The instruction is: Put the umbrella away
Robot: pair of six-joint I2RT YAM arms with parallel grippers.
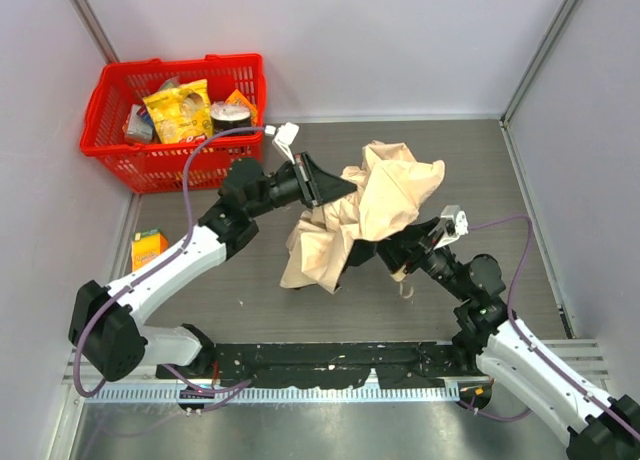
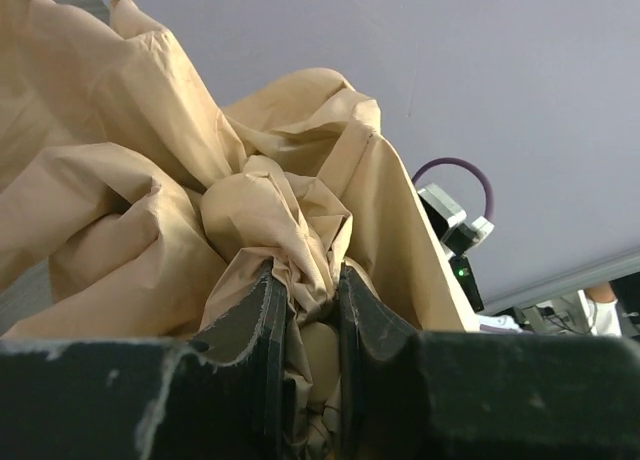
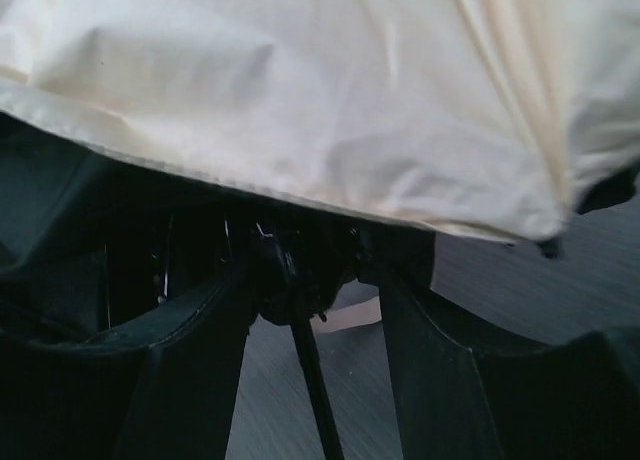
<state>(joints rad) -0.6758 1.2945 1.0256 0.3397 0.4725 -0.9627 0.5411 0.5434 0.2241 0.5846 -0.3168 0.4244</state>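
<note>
1. The umbrella (image 1: pixel 375 205) is held up above the middle of the table (image 1: pixel 500 170), half collapsed. Its beige cloth (image 2: pixel 290 230) is bunched in a loose heap between the two arms.
2. The left gripper (image 1: pixel 340 188) meets the heap from the left. In its wrist view the jaws are pressed together on a gathered fold of the cloth, so it is pinching the umbrella by its soft part and not by anything rigid.
3. The right gripper (image 1: pixel 396 251) comes in from the near right, under the hanging edge of the cloth. Its wrist view shows its fingers (image 3: pixel 180 360) spread, with the thin black shaft (image 3: pixel 312 395) running between them. As far as we can tell, it touches neither.
4. The relation that matters to us is that the shaft lies lengthwise along the right gripper's line of reach, with its hub straight ahead under the cloth. From above the cloth hides the shaft, so we cannot tell how it is angled across the table.
5. We judge the right arm to be nearer the rigid part, and closing there would fix the umbrella's axis. The left arm's hold can only steer folds.
6. A red basket (image 1: pixel 180 64) stands in the far left corner, well apart from the umbrella. We cannot tell whether it is the destination.
</note>
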